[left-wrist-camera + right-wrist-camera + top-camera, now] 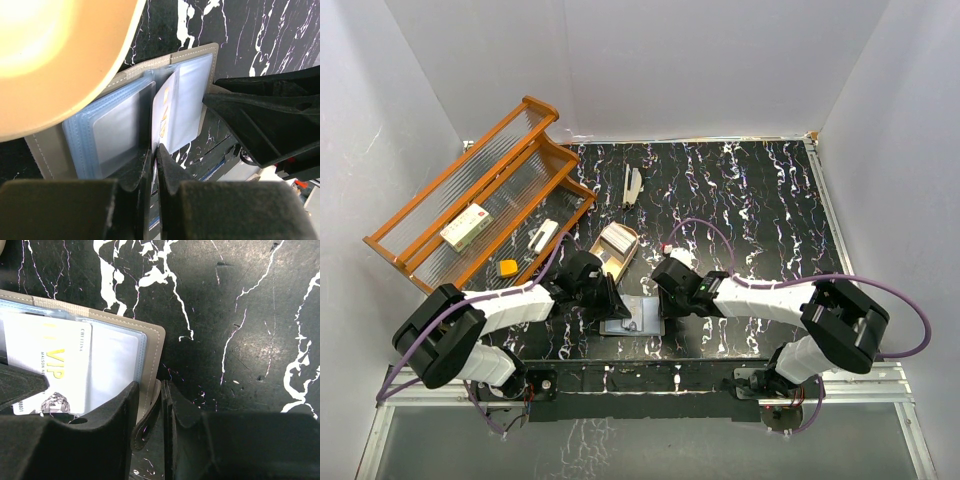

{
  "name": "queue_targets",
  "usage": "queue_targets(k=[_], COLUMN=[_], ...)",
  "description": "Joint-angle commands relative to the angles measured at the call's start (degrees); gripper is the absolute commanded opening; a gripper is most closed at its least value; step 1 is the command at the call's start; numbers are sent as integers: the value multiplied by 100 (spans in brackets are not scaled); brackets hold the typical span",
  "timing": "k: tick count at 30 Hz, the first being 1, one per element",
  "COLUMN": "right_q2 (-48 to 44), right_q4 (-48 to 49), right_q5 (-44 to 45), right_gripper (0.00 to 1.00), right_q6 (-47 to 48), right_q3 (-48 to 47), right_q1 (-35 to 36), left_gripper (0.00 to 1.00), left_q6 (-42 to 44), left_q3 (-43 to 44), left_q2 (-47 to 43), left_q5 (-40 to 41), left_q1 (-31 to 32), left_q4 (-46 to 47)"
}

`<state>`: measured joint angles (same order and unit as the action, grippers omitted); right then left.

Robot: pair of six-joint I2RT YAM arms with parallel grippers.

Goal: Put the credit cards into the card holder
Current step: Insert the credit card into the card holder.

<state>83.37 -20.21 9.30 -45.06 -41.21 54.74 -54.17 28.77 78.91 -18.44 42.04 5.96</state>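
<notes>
— What sort of surface is it?
— A black, marble-patterned worktop point(760, 200) run through with thin white veins, and it catches the light in patches. Plain white walls point(720, 60) shut it in at the back and on both sides.

— Anything standing on it?
— At the far left there is an orange wooden rack point(490, 165) with ribbed clear shelves, set at a slant to the walls. A white rectangular box with red marks point(466, 226) lies on one shelf. Nearer the middle sits a pale tan oval tray point(617, 245), just beyond the arms' tips.

— And the holder?
— The small grey-brown folding card holder point(638, 318) with bluish clear sleeves lies open on the worktop. It is near the front edge, between the two arms and just in front of the tray.

— What is the left tool doing?
— The left tool point(155, 157) has its fingers drawn together on the lower edge of a white plastic credit card point(162, 112) with gold VIP lettering. The card stands at a slant among the sleeves, near the fold.

— And the right?
— The right tool point(150, 390) is closed on the card holder's outer edge. The cover and its snap tab pass between the fingers.
</notes>
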Motion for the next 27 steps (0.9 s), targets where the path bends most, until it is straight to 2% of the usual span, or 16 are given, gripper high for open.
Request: queue_targets(k=[1,8,20,24,27], right_q2=[-21,-101,-181,-193,-174], right_q4=[341,430,386,360,357], right_q5=[-10,9,136,196,227], right_gripper=[22,21,20,19,14], right_q6=[-194,-292,-317,-303,-287], right_q3=[171,249,283,273,268], right_q1=[118,151,158,159,159], left_gripper=[3,5,35,41,44], left_q6=[-146,-243,56,164,248], left_q3=[-241,-322,-107,8,97], left_q2=[20,-25,-478,-580,-641], left_q5=[341,293,635,771,879], left_q1=[-43,-33,-31,-36,-30], left_q4=[121,276,-428,-685,-872])
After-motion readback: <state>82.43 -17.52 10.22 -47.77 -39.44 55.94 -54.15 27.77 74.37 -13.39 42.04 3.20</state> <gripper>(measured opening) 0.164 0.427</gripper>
